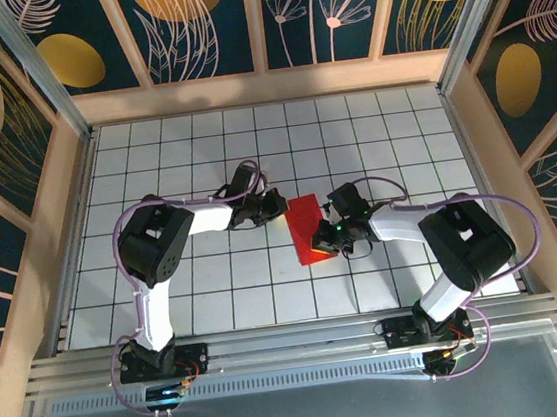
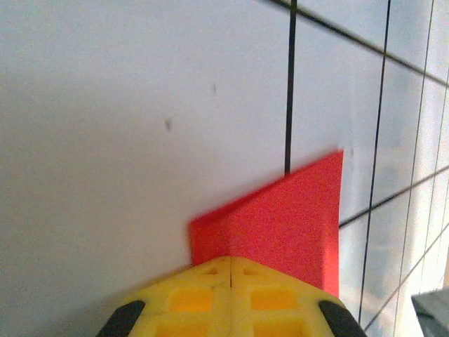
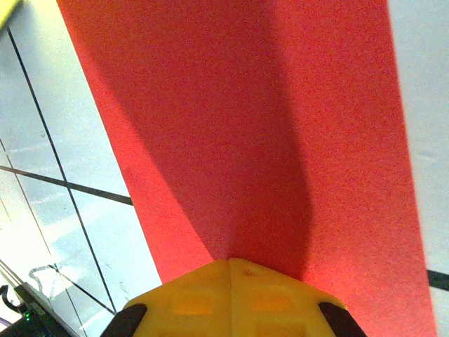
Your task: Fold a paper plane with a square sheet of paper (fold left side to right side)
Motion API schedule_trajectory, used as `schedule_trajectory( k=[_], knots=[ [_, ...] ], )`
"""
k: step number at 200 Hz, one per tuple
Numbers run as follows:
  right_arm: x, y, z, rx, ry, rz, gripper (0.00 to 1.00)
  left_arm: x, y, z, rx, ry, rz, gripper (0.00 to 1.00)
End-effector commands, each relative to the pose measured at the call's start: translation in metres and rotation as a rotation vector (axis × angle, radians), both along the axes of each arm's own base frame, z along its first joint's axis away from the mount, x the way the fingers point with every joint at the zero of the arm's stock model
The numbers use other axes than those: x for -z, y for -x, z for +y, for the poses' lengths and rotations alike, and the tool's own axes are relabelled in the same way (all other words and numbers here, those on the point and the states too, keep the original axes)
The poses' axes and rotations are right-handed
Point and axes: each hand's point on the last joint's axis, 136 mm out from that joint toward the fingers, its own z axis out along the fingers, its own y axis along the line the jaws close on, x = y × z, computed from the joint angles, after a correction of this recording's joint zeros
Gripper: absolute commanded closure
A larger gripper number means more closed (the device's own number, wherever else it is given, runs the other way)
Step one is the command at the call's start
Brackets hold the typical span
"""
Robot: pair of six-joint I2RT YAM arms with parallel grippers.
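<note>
The table (image 1: 153, 162) is a white grid of tiles. The only red thing on it lies near its middle, a little toward the near edge, between my two arms.

That is the square sheet of paper (image 1: 306, 227). From above it no longer reads as square. It shows as a strip about one tile wide and two long, slanted slightly. I judge that the left side has been brought over to the right, or very nearly so. I cannot tell whether the crease has been pressed flat. In my left wrist view one corner of the sheet (image 2: 280, 225) stands up off the tiles, so that end is not lying down. In my right wrist view the red surface (image 3: 231, 126) runs broad and smooth ahead of me, with my own shadow across it.

My left pincer (image 1: 280, 207) is at the far-left corner of the strip, its jaws closed tight together. My right pincer (image 1: 324, 235) is on the strip itself, near its near end, jaws closed too. Both sets of tips meet the paper. I cannot say whether either one pinches a layer or merely presses on it.

There is no sharp tip and no slim dart shape. By my reckoning only the first fold is in hand. The nose corners, the wings and the finished paper plane are left to do.
</note>
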Motion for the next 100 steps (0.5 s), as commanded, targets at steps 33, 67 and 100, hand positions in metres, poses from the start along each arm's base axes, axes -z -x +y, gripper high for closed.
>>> schedule_trajectory(
  k=[33, 67, 100],
  knots=[
    [0.045, 0.036, -0.043, 0.048, 0.211, 0.129, 1.0, 0.021, -0.033, 0.026, -0.08, -0.089, -0.018, 1.0],
    [0.041, 0.036, -0.037, 0.071, 0.165, 0.125, 1.0, 0.012, -0.042, 0.032, -0.088, -0.088, -0.047, 1.0],
    [0.035, 0.03, -0.024, 0.098, 0.099, 0.11, 1.0, -0.022, -0.048, 0.035, -0.069, -0.107, -0.128, 1.0]
  ],
)
